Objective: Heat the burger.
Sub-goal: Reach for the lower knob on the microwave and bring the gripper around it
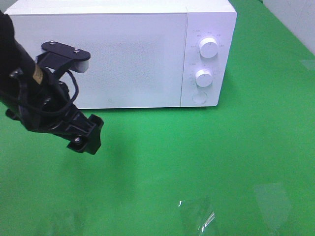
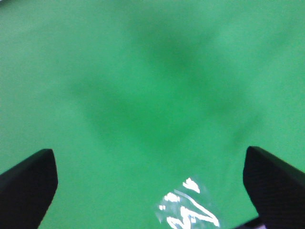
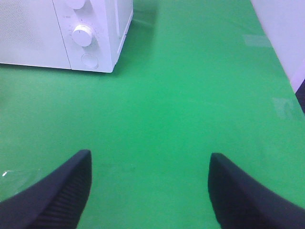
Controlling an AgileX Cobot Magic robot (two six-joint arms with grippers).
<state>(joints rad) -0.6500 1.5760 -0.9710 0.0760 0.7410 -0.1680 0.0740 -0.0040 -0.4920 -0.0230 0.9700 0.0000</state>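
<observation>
1. Burger shows in no view; I judge it sits inside the shut microwave [image 1: 118,54], far side.
2. Left tool [image 2: 148,155] and right tool [image 3: 150,160] hang released, empty.
3. Next I need a knob [image 1: 208,47] turned.

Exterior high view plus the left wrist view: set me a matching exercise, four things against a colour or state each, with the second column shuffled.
Things:
1. microwave door
2. left gripper
3. upper knob
4. table

States:
a. green
b. open, holding nothing
c. shut
d. round and white

Pairs: 1-c, 2-b, 3-d, 4-a.
</observation>
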